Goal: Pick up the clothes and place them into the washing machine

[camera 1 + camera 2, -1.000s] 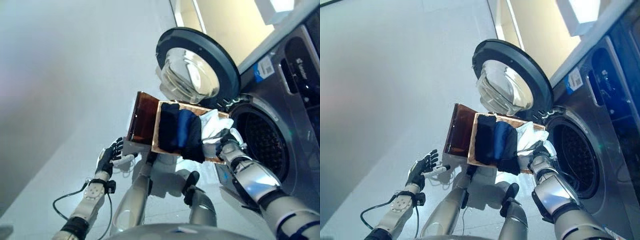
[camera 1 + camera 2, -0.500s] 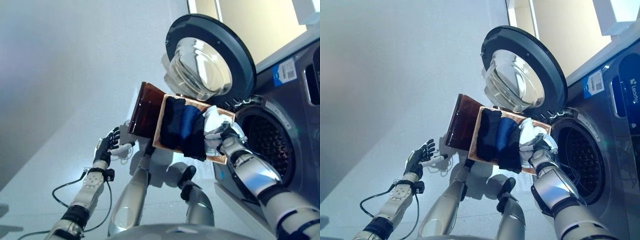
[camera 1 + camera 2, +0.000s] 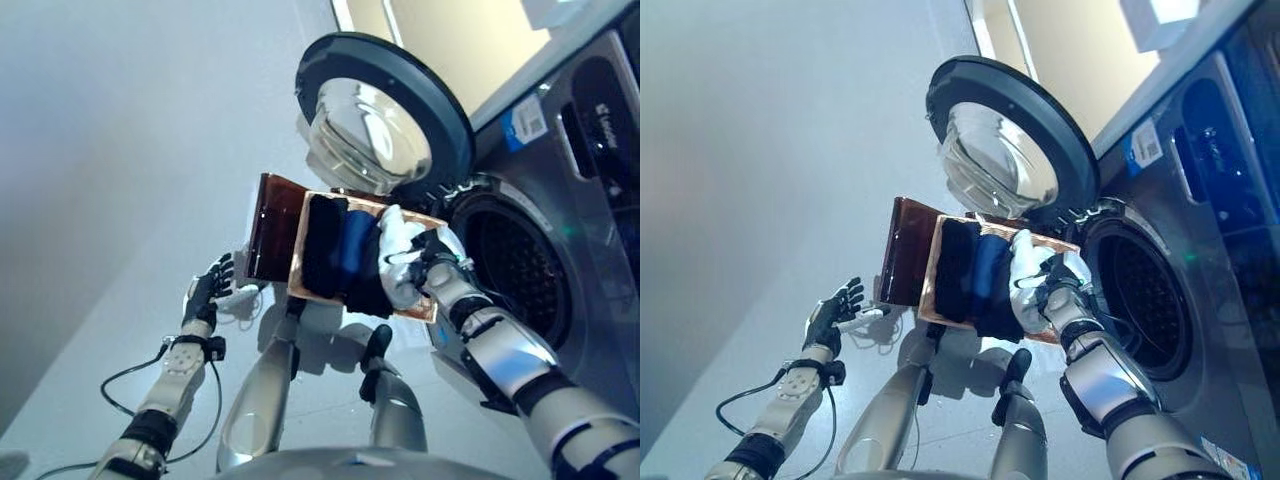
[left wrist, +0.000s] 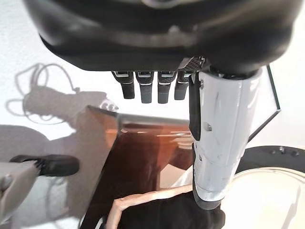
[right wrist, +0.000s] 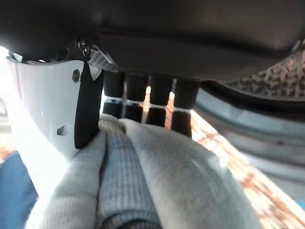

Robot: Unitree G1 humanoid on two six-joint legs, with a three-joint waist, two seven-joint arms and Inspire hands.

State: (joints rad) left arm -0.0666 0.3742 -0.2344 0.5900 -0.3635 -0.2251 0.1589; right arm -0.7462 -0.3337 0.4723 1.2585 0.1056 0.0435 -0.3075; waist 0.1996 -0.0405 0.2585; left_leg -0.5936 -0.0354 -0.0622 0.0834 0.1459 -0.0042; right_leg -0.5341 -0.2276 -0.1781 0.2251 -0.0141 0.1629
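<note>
The right hand (image 3: 437, 262) has its fingers and white-covered thumb curled round a soft white knitted garment (image 3: 397, 262), gripping it at the right end of a shallow copper-brown rectangular basket (image 3: 296, 262). The right wrist view shows the ribbed white cloth bunched between thumb and fingers. Three garments lie side by side in the basket: a black folded garment (image 3: 322, 248), a dark blue garment (image 3: 352, 246) and the white one, nearest the washer. Just beside the hand gapes the round drum opening (image 3: 510, 275) of the grey metal front-loading washing machine (image 3: 585, 200); its circular dark-rimmed glass door (image 3: 382, 122) stands swung open above the basket. The left hand (image 3: 208, 290) is held raised at about the right hand's height, left of the basket, fingers loosely straight and holding nothing.
</note>
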